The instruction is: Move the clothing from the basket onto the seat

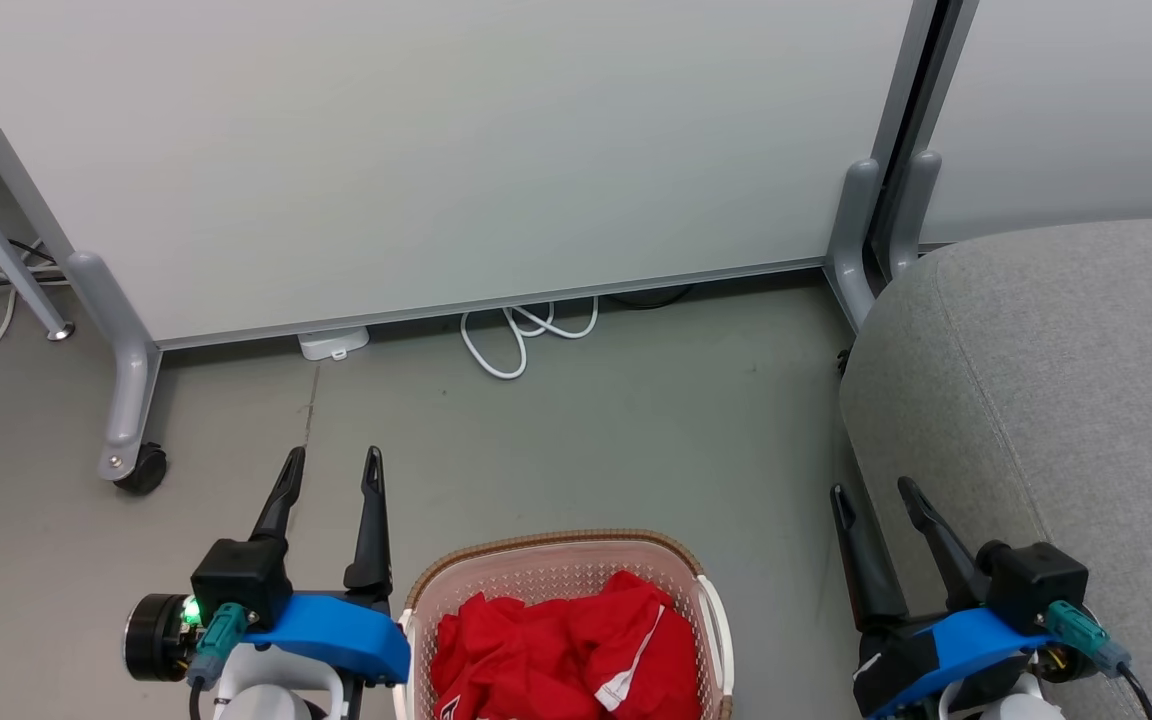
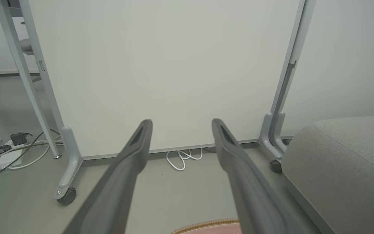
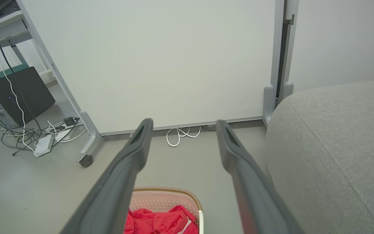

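Note:
Red clothing (image 1: 556, 650) with white trim lies heaped in the cream basket (image 1: 456, 570) with a brown woven rim, on the floor at the bottom centre of the head view. The right wrist view also shows the clothing (image 3: 161, 221) in the basket (image 3: 187, 195). A sliver of the basket's rim (image 2: 206, 224) shows in the left wrist view. My left gripper (image 1: 333, 462) hovers open just left of the basket. My right gripper (image 1: 873, 492) is open between the basket and the light-grey seat (image 1: 1066, 400) at the right. Both hold nothing.
A white partition panel (image 1: 436, 150) on grey castor legs (image 1: 126, 400) stands behind the basket. A white cable loop (image 1: 516, 340) lies at its foot. More cables and a power strip (image 3: 42, 146) sit at the far left. Bare grey floor (image 1: 636, 440) lies beyond the basket.

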Robot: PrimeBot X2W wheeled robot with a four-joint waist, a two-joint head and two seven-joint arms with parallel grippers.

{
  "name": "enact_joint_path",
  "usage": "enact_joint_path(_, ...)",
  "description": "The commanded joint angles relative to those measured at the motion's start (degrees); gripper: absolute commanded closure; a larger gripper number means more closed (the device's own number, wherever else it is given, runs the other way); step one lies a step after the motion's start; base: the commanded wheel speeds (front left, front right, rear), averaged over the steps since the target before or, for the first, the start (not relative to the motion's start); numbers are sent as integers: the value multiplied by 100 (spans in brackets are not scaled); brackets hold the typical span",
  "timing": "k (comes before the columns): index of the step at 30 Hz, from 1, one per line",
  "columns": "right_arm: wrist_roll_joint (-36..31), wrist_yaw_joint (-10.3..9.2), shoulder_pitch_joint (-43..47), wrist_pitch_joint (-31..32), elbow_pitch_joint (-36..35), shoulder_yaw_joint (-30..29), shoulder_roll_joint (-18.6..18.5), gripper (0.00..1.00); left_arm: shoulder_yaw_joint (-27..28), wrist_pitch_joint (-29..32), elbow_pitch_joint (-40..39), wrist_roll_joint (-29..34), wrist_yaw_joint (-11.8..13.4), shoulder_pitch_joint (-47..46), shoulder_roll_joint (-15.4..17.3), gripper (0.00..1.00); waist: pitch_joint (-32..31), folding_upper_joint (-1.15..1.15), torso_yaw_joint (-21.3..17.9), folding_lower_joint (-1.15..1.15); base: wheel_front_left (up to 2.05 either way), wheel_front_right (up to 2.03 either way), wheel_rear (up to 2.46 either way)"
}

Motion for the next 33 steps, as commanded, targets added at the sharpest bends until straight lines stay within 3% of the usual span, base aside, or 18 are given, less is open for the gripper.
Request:
enact_joint_path(1, -114, 12, -99, -65, 7, 18, -41, 0, -8, -62, 13, 127, -23, -114, 32, 0, 1, 0, -3, 0, 0, 0, 0)
enact_joint_path(19, -897, 9, -109, -258, 185, 111, -47, 0, -2, -252, 464, 847, -100, -148, -24, 0, -15, 0, -32, 0, 0, 0, 0)
enact_joint_path(33, -826, 9, -151, -251, 303, 115, -45, 0, 79, -252, 609, 825, -140, -141, -53, 0, -14, 0, -60, 0, 0, 0, 0)
